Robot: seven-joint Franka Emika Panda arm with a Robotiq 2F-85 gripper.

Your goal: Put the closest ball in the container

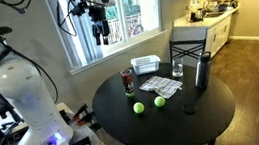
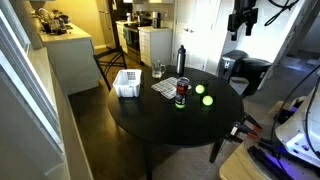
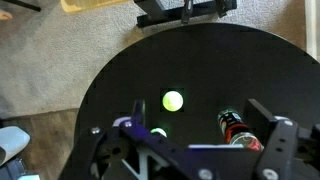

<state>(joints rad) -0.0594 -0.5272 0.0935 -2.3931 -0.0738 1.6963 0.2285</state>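
Two green balls lie on the round black table (image 1: 167, 128). In an exterior view one ball (image 1: 139, 107) is beside the other (image 1: 159, 102). They also show in an exterior view (image 2: 198, 89) (image 2: 207, 100). The white container (image 1: 146, 64) (image 2: 128, 83) stands at the table's edge. My gripper (image 1: 100, 28) (image 2: 241, 22) hangs high above the table, open and empty. In the wrist view my gripper (image 3: 197, 108) frames one ball (image 3: 173, 100) far below. The second ball (image 3: 157, 131) is partly hidden by the gripper body.
A red can (image 1: 127, 80) (image 2: 181, 92) (image 3: 236, 127) stands next to the balls. A checked cloth (image 1: 161, 83), a glass (image 1: 178, 71), a dark bottle (image 1: 202, 70) and a small black object (image 1: 188, 108) are on the table. A chair (image 1: 189, 48) stands behind it.
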